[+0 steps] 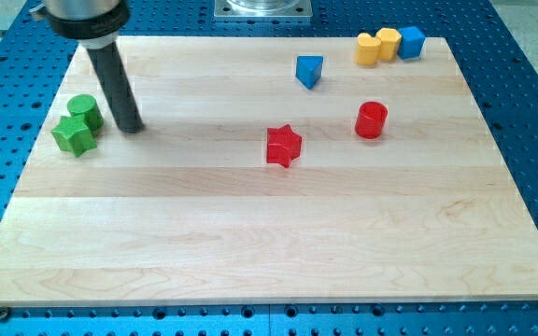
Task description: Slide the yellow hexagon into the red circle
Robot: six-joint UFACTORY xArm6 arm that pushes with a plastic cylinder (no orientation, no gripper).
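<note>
You are starting with my tip (131, 127), a fingerless rod gripping nothing, sitting beside the green wooden cylinder (84, 110), well apart from the yellow wooden hexagon (388, 42) at the view's top right, needing a push from above toward the red wooden circle (371, 119)

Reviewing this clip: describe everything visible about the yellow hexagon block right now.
The yellow hexagon is a small, matte, solid-looking block with a flat faceted top, standing upright near the board's top right corner. It sits between a second yellow block on the view's left and a blue cube on the right, apparently touching both. The red circle lies below it. My tip is far off, beside the green blocks.
</note>
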